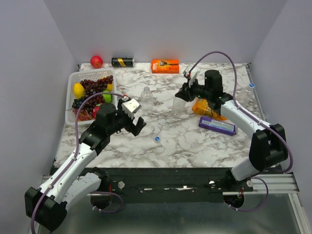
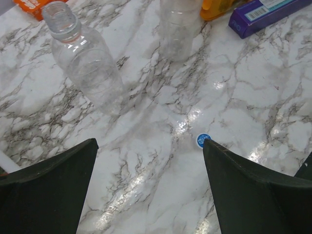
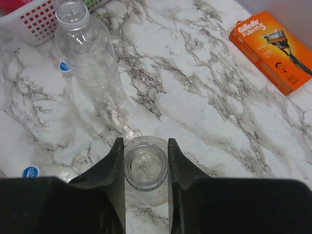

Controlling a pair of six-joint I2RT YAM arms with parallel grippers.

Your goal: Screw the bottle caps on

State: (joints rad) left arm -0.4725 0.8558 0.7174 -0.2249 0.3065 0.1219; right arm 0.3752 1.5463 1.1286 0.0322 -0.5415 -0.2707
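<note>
Right fingers [image 3: 113,170] around bottle [image 3: 145,168] neck

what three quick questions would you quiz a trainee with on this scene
1. True or false: the right gripper is shut on a bottle.
2. The left gripper is: A open, B shut on something, C out of view.
3. What does the free-standing bottle lack on its neck?
Key: 1 true; 2 A; 3 its cap; a blue cap lies loose nearby.
</note>
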